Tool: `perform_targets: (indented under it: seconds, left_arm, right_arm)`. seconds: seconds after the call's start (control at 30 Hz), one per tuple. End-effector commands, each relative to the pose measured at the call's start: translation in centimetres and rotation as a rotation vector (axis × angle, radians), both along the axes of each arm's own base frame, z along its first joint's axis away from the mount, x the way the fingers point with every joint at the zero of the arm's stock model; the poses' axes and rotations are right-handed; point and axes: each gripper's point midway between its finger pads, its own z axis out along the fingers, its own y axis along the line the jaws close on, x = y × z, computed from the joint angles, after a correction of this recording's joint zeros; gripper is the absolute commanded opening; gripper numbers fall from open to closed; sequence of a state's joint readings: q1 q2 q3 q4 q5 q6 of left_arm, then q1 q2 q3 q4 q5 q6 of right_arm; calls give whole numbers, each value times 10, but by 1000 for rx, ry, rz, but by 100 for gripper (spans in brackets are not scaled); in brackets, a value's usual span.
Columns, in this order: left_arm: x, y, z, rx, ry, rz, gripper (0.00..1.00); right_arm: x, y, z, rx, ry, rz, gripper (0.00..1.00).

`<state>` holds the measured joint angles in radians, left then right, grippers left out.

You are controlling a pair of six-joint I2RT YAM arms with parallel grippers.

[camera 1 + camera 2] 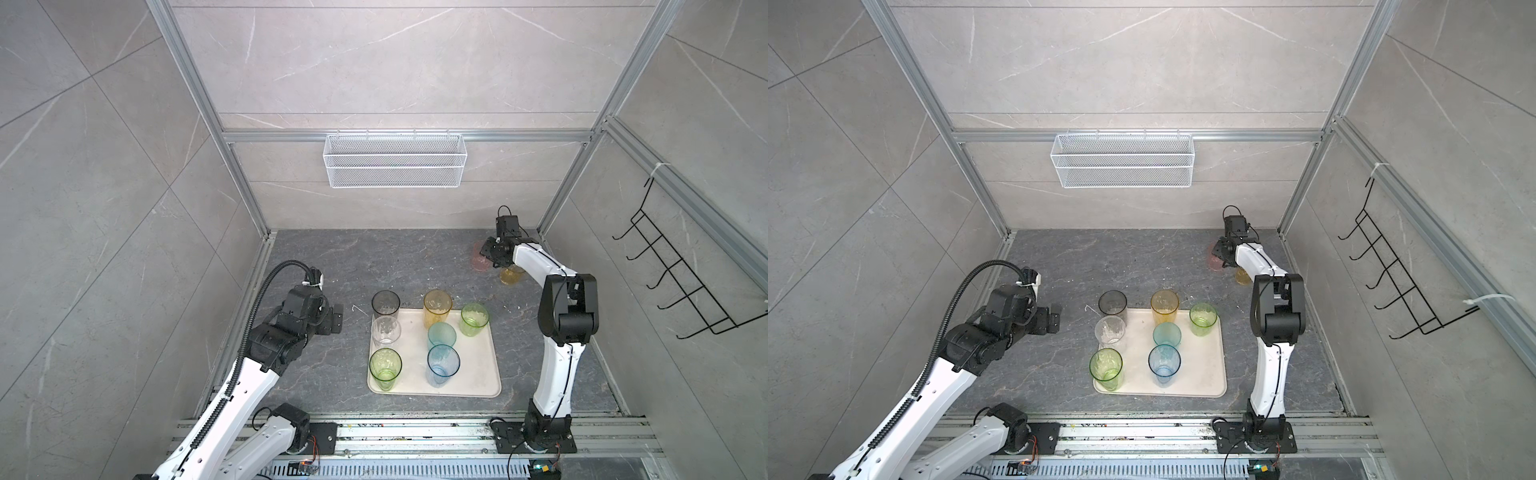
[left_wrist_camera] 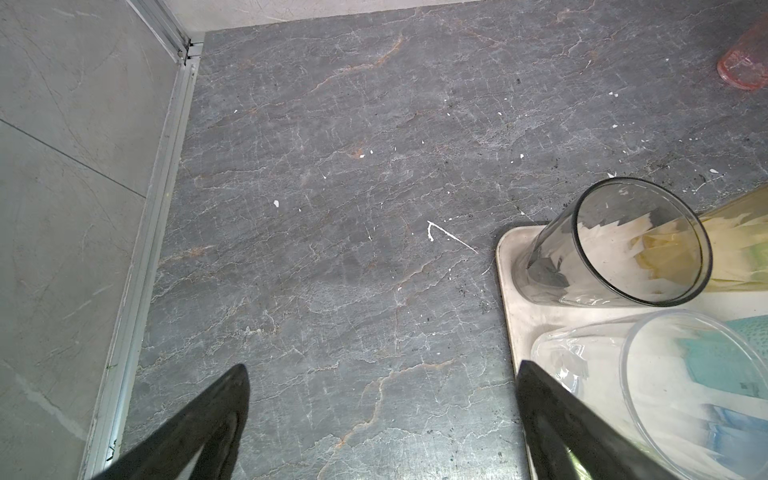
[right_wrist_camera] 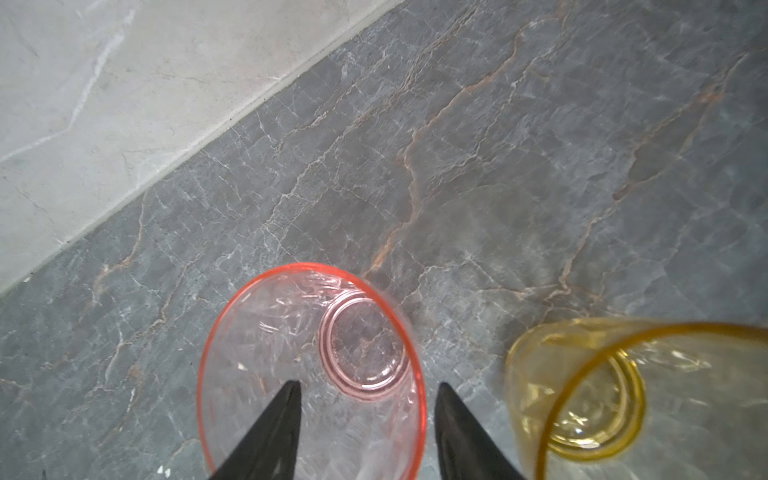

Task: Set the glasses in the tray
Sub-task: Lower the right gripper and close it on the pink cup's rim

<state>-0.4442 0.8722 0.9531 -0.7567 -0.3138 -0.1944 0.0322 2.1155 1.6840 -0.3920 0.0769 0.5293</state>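
Tray (image 1: 473,374) sits near-centre on the tabletop (image 1: 332,257).

Count on it, near to far:
- near green glass (image 1: 385,368) at the tray's 7 o'clock corner
- blue glass (image 1: 443,365) at 6
- clear glass (image 1: 386,331) at 9
- teal glass (image 1: 441,334) mid-tray
- far green glass (image 1: 473,319) at 2
- smoky grey glass (image 1: 385,305) at the 11 o'clock corner
- tall amber glass (image 1: 437,307) at 12

Seven of nine are in.

Your left claw (image 2: 382,370), at 9 o'clock of the tray, hangs over bare tabletop, spread wide and holding nothing.

Farther out, about 1 o'clock from the tray, two glasses stand on the tabletop: the loose amber glass (image 3: 582,395), with the pink glass (image 3: 257,353) just beside it.

Your right claw (image 3: 368,388) is released, with one finger inside the pink mouth and the other outside its wall on the amber side. It is not clamped yet.

Judgement: the pink grasp is the step in hand, and two transfers are left.

No brand, label or writing is readable anywhere.
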Motion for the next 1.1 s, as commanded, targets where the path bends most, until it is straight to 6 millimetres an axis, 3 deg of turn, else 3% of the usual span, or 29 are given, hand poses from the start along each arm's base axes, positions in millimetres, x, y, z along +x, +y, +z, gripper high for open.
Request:
perform_targets:
  seconds: [0.0,0.6,1.07]
  left_arm:
    - [2,3,4,7,-18,18,100]
    - [2,3,4,4,-17,19,100]
    - [3,3,3,5,-13,19,100]
  right_arm:
    - [5,3,-6,22,12,3,52]
    - [4,9,-20,67,29,7,46]
    - [-2,14,-23,84,35,27,29]
